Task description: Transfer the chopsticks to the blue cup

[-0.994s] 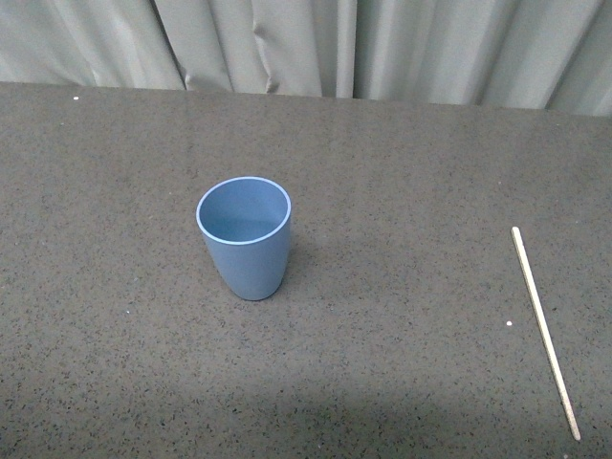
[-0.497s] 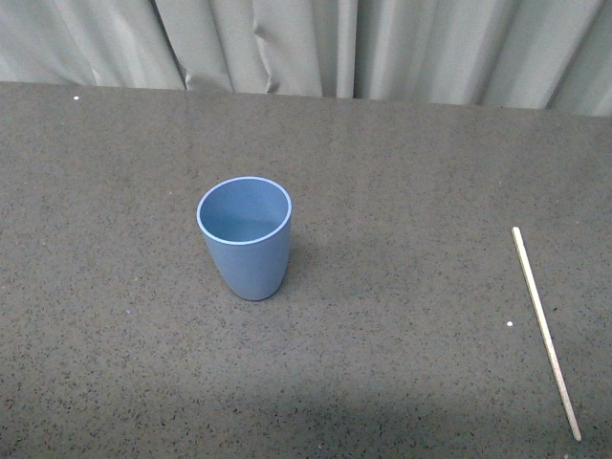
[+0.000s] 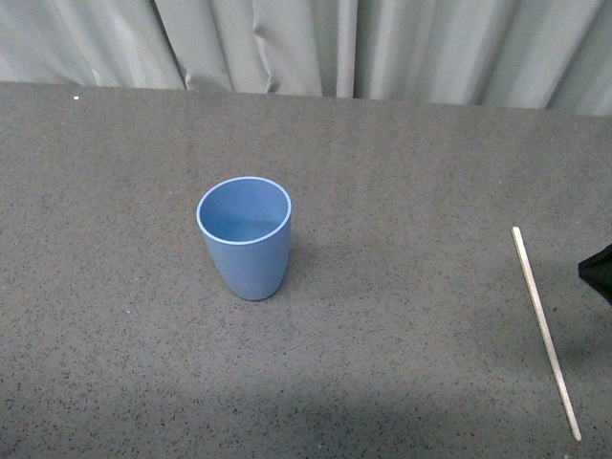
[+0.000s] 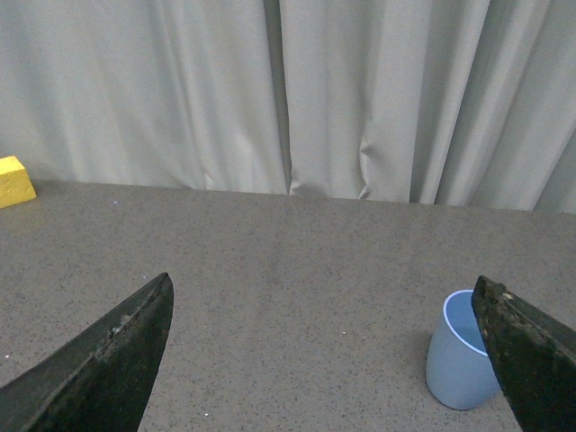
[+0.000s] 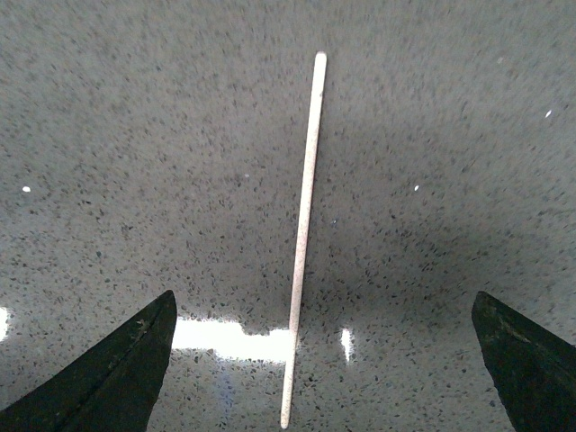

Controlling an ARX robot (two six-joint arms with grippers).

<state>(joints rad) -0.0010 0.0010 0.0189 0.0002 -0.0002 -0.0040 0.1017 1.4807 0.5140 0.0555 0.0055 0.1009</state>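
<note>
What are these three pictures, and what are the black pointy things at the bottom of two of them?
They show what a robot with two arms sees. One picture comes from a camera on its body, and the other two come from cameras on its wrists. The black points are the open fingers of the left gripper and the right gripper. Neither holds anything. On the dark speckled table stands an empty light-blue plastic cup. A long, thin, pale chopstick lies flat off to its right, and the right gripper looks down on it. A small yellow block sits far off near the grey curtain.
</note>
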